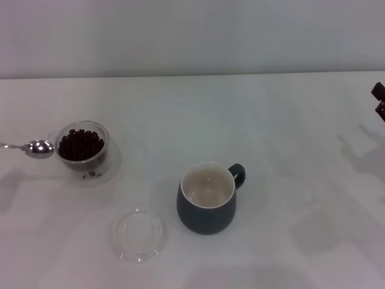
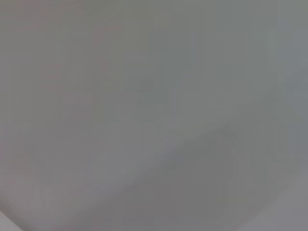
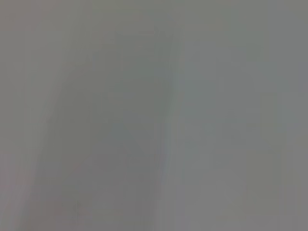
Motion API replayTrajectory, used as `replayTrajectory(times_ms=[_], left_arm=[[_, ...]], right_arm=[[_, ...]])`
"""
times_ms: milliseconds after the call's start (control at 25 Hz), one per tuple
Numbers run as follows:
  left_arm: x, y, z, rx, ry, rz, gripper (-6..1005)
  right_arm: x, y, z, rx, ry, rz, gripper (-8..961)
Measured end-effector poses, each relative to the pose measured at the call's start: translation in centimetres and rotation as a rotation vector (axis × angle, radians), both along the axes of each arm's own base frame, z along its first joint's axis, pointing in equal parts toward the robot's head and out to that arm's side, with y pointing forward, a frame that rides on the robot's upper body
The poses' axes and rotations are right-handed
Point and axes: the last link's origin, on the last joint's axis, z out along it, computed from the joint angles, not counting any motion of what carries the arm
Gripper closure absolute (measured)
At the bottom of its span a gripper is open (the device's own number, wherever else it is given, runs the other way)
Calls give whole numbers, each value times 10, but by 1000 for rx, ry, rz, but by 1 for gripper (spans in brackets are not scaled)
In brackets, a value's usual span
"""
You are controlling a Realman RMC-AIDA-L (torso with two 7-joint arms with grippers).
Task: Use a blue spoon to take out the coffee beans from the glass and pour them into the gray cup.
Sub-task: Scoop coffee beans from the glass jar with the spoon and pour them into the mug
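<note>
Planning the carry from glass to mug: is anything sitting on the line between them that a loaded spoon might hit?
Nothing visible. The table between the glass of coffee beans and the gray cup is bare; the flat clear dish lies nearer the camera, off that line. The metal spoon sits at the glass's left side.

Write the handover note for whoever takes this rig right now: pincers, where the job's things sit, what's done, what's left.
Left pincer: out of view; the wrist views show nothing usable.
Right pincer: moving in the air at the table's far right edge, only partly visible, holding nothing that can be seen.
Small metal spoon: bowl empty, just left of the clear double-walled glass; stem runs off the left edge.
Glass is full of dark coffee beans.
Dark blue-gray mug: centre, handle toward the right, cream inside looks empty.
Flat clear round dish: front, left of the mug.
Done: no beans moved.
Left: scoop, carry, pour.
</note>
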Motion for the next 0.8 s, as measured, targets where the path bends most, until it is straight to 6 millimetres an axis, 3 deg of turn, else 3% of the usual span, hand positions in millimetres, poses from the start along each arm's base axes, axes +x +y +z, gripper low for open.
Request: replayTrajectory(times_ms=[240,800], left_arm=[[9,26,6,-93,50,-41,870],[11,86,32,-203,258,49,869]], right_arm=[[-8,-5,-13,15,-8,30,378],[-26,-20,-39,-28,20,103,381]])
